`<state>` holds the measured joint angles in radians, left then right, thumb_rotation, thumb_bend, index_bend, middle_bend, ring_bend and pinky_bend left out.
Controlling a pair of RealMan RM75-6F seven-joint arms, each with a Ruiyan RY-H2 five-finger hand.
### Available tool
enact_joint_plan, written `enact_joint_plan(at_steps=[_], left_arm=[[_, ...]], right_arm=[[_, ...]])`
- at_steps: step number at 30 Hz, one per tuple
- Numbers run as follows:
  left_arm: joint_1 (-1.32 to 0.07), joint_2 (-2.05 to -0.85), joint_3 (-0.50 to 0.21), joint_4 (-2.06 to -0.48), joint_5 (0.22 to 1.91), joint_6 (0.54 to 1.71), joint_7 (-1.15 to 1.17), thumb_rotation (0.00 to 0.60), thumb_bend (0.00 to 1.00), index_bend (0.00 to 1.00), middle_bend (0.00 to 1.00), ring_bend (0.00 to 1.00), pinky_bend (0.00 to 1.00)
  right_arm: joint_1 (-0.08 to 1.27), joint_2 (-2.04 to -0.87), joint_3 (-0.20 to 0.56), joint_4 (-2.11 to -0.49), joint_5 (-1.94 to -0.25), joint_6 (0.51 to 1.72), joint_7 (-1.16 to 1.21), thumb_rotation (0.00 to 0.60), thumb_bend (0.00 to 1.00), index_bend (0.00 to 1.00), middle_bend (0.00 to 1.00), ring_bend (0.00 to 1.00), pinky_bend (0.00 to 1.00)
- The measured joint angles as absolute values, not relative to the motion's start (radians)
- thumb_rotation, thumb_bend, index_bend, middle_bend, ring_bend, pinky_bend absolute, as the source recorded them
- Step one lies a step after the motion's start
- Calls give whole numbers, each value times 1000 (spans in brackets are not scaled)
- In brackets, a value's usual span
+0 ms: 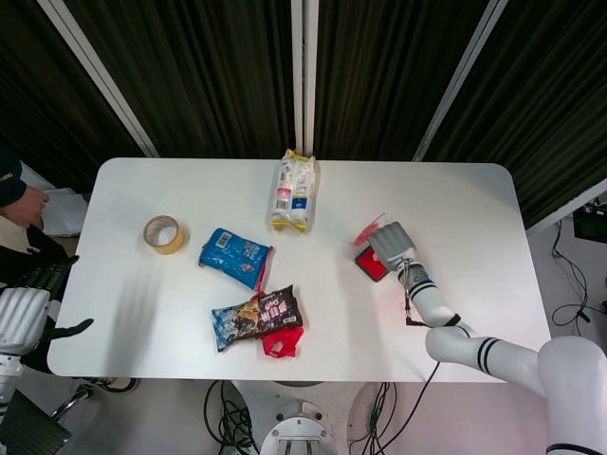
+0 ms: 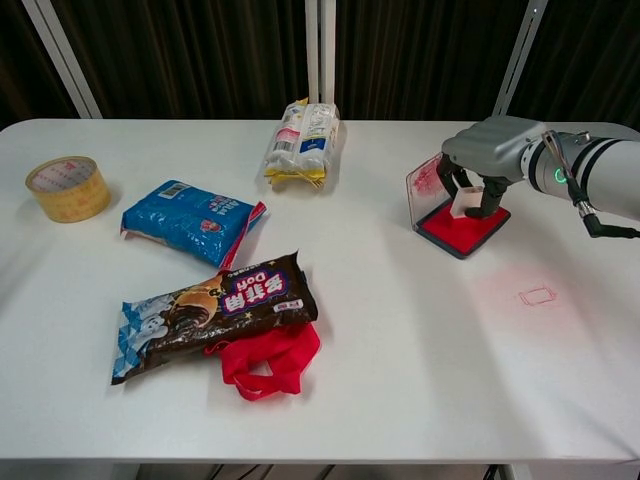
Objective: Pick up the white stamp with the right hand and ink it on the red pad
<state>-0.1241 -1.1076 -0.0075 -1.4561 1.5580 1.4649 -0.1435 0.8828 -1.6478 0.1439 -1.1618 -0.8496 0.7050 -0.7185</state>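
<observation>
My right hand [image 2: 487, 150] holds the white stamp [image 2: 466, 200] upright between thumb and fingers, its base down on the red ink pad [image 2: 462, 229]. The pad's clear lid [image 2: 426, 184] stands open on the left side, smeared with red. In the head view the right hand [image 1: 391, 244] covers most of the red pad [image 1: 375, 267] and hides the stamp. My left hand [image 1: 27, 308] hangs off the table's left edge with fingers spread and nothing in it.
A faint red stamped outline [image 2: 537, 296] marks the table right of the pad. A yellow-white snack pack [image 2: 302, 143], blue packet [image 2: 188, 220], dark cookie packet [image 2: 215, 313] over a red bag [image 2: 268, 361], and a tape roll [image 2: 66, 188] lie to the left.
</observation>
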Motion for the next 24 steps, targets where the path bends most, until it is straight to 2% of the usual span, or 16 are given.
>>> enact_joint_plan(at_steps=[8,17,21,24], left_arm=[[-121,-1101,-8,-1463,1560,1473,-140,495,0,110,153,153,263],[-127,-1105,-5,-1483,1572,1470,-122,495,0,110,153,154,262],[-126,-1105,-3,-1489,1574,1471,-112,498,0,110,153,154,263],[-125,-1108,-1,-1490,1575,1470,-110,495,0,110,153,154,263]], right_arm=[[876,-1615,144,-1208,-887,733,-642,600,338,664,597,784,978],[829,-1458,149,-1429,-1001,831,-553,600,338,665,601,784,978],[783,-1379,105,-1515,-1044,859,-529,600,338,665,601,784,978],[741,-1362,58,-1530,-1081,876,-499,600,338,667,601,784,978]])
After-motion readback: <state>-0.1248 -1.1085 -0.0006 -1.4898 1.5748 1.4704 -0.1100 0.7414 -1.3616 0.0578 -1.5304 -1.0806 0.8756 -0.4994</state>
